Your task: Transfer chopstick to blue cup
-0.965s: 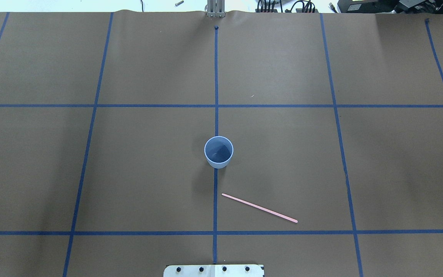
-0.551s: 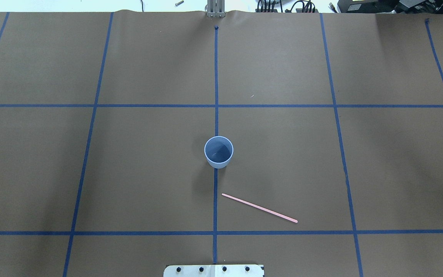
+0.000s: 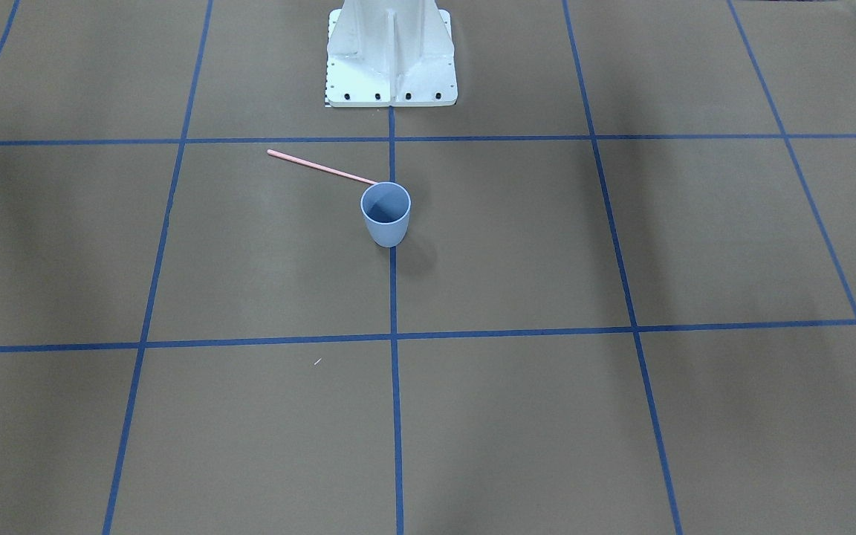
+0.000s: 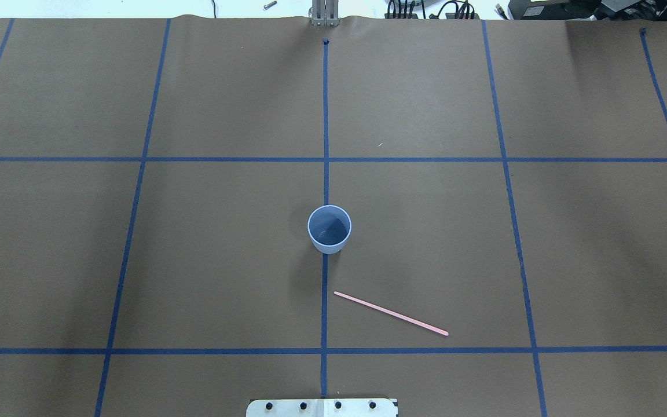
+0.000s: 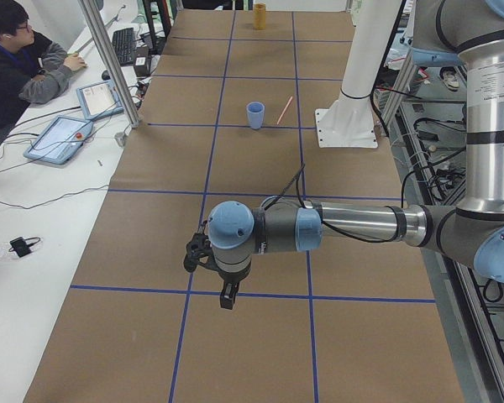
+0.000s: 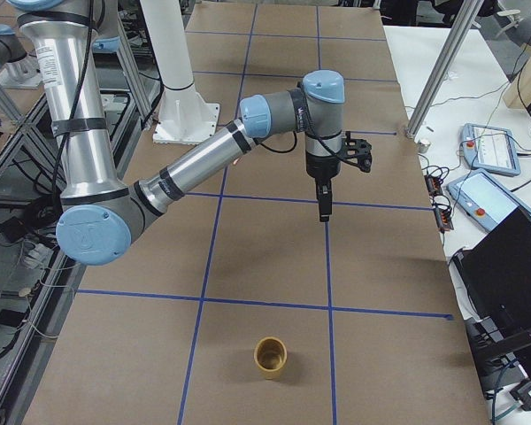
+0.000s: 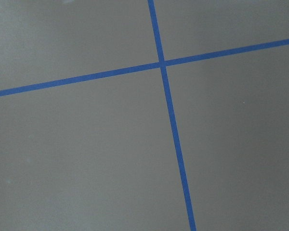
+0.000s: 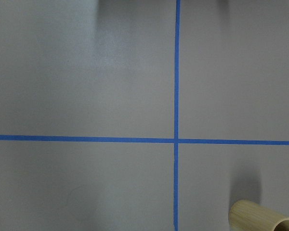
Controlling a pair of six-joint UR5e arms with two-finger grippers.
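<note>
The pale blue cup [image 4: 329, 229] stands upright on the centre tape line, also in the front view [image 3: 386, 212] and the left side view [image 5: 255, 115]. The salmon-pink chopstick [image 4: 390, 313] lies flat on the brown paper between the cup and my base, to my right of the cup [image 3: 322, 169]. My left gripper [image 5: 227, 298] hangs over the table far to the cup's left. My right gripper [image 6: 323, 211] hangs far to its right. Each shows only in a side view, so I cannot tell whether it is open or shut. The left wrist view shows only paper and tape.
A tan wooden cup [image 6: 270, 358] stands near the table's right end, also in the right wrist view [image 8: 260, 219]. My white base plate [image 3: 391, 74] sits at the near edge. An operator [image 5: 17, 59] and tablets are beyond the far edge.
A dark part of the right arm at the overhead view's right edge has moved out of that view. The cup and the chopstick have not moved.
</note>
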